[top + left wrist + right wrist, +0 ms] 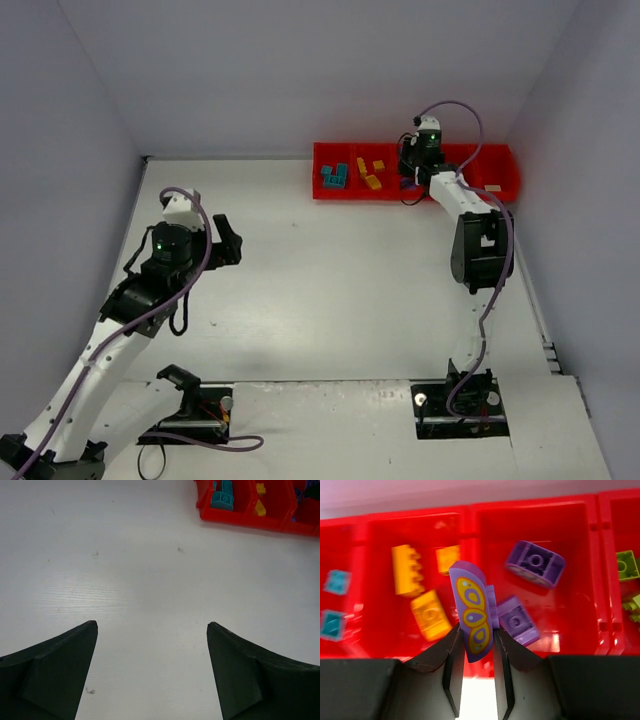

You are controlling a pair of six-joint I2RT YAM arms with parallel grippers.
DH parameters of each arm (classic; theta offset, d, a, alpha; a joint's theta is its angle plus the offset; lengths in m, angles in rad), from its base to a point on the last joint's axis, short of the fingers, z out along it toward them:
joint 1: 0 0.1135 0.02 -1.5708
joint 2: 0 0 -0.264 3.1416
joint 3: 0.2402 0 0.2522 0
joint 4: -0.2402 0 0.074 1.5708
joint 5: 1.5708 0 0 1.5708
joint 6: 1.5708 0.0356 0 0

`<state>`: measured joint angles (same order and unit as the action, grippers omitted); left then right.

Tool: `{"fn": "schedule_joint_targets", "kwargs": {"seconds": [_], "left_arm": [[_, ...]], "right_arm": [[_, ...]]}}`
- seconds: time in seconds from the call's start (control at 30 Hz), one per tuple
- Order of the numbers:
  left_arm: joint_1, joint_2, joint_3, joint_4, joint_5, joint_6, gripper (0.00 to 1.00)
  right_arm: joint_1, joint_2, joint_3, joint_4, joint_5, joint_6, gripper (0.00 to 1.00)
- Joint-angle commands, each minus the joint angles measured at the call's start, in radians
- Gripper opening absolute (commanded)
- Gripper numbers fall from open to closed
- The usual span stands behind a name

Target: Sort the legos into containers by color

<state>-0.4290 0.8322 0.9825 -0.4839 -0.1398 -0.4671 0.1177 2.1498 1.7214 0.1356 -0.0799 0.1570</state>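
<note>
The red tray [345,195] lies at the table's far edge, and its compartments are the containers. Teal legos [337,581] lie in the left one. The one beside it holds yellow-orange legos [407,570]. Further right come purple legos [536,563], then green legos [627,565]. My right gripper [476,630] hangs above the tray's near wall, shut on a purple piece with a yellow wing pattern [472,612]. That piece stands upright over the divider between the yellow and purple compartments. My left gripper [151,625] is open over bare table at the left, nothing between its fingers.
The tray [240,520] sits at the top right of the left wrist view, with teal legos [222,497] in its end compartment. Grey walls close the table on three sides. Both arm bases and loose cables sit along the near edge.
</note>
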Motion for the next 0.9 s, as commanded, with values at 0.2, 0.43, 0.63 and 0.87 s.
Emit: {"fn": "schedule_joint_targets", "kwargs": {"seconds": [0.2,0.43,0.63,0.87], "left_arm": [[0.004,-0.122,0.022,-0.081,-0.124,0.047,0.84],[0.006,-0.16,0.005,-0.108,-0.136,0.039,0.94],[0.004,-0.177,0.008,-0.119,-0.13,0.054,0.97],[0.004,-0.185,0.021,-0.122,-0.113,0.091,0.97]], "right_arm": [[-0.033,0.096,0.195,-0.048,0.029,0.006,0.36],[-0.035,-0.027,0.124,-0.06,0.013,-0.016,0.61],[-0.035,-0.452,-0.271,-0.068,0.008,0.019,0.78],[-0.036,-0.903,-0.538,-0.206,0.014,0.033,1.0]]}}
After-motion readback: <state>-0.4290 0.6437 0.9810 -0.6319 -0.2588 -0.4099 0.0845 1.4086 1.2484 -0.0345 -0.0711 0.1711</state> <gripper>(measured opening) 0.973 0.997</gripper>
